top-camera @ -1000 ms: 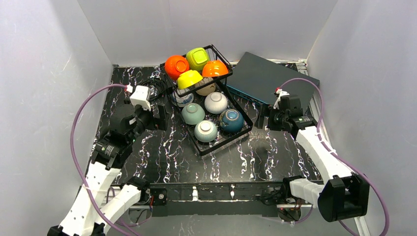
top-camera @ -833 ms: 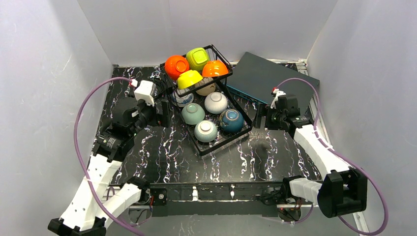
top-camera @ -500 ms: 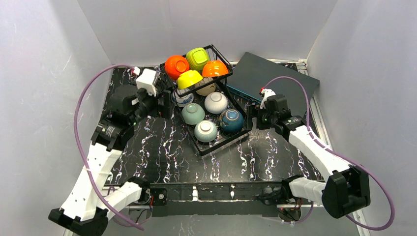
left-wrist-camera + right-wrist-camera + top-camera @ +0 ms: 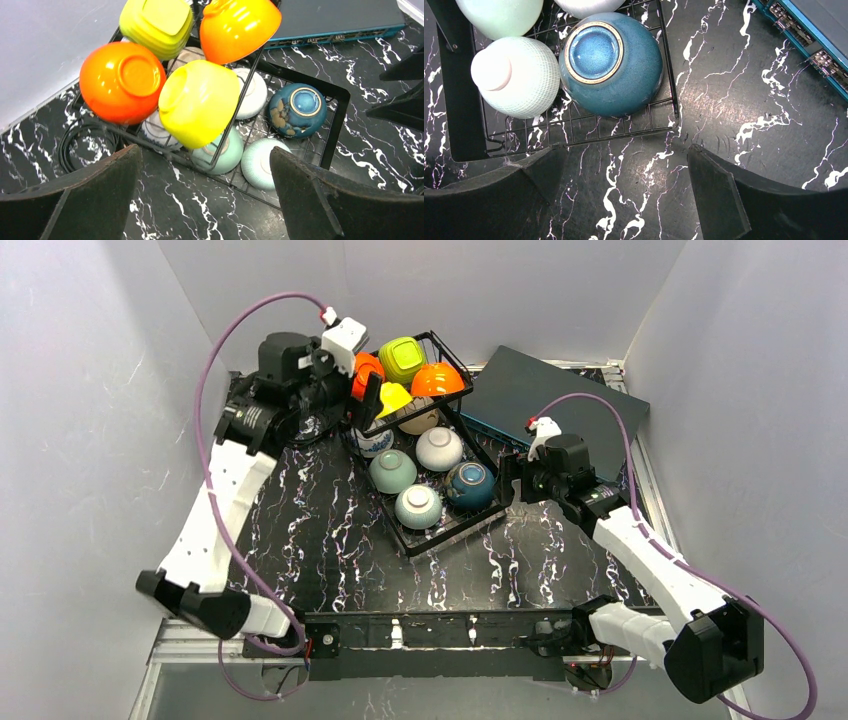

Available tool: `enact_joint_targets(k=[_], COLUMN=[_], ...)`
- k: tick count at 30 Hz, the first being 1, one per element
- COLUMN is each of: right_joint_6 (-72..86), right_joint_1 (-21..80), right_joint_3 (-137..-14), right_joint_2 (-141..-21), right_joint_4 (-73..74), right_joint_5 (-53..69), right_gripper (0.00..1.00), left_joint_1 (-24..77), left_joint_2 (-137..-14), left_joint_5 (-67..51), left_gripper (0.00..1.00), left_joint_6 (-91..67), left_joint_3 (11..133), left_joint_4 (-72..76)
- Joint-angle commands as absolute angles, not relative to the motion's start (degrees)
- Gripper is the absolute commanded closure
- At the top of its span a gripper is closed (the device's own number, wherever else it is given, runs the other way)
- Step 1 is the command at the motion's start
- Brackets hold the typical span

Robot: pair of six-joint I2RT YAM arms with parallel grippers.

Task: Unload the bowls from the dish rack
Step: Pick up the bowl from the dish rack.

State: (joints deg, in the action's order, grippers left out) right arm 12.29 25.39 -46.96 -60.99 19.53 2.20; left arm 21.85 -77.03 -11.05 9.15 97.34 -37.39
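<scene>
At the back of the table (image 4: 330, 540): both arms at the dish rack (image 4: 460, 523), nothing picked up.
Overhead, I see my left gripper (image 4: 370, 403) spread wide beside the raised tier, and my right gripper (image 4: 508, 483) gaping by the rack's lower right side. Left wrist: yellow bowl (image 4: 197, 102) tilted on the upper tier, orange bowl (image 4: 122, 82) beside it, both clear of my fingers (image 4: 90, 195). Right wrist: teal bowl (image 4: 611, 65) upside down in the rack's corner, jaws wide over bare table outside it.
</scene>
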Motion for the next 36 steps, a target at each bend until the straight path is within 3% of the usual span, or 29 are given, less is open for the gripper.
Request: enact_joint_targets(k=[1,14,36], right_joint_6=[11.51,11.72,11.56], right_joint_1=[26.08,26.57,26.74], right_joint_3=[-47.19,-47.9,-48.94], right_joint_2=[-59.8,-59.17,-58.31], right_joint_4=[18.7,19.97,23.1], right_joint_5=[1.17,0.21,-2.64], right_gripper=[0.01,0.01,0.01], left_joint_1=[21.63,21.58,20.93], left_joint_2=[-83.14,-96.87,-105.55], left_joint_5=[-18.98,-28.02,-25.23], left_gripper=[0.02,0.02,0.02], left_joint_6=[15.05,21.09,26.34], left_joint_3=[107.23,118.91,125.14], left_joint_4=[-43.22,-51.4,-57.13])
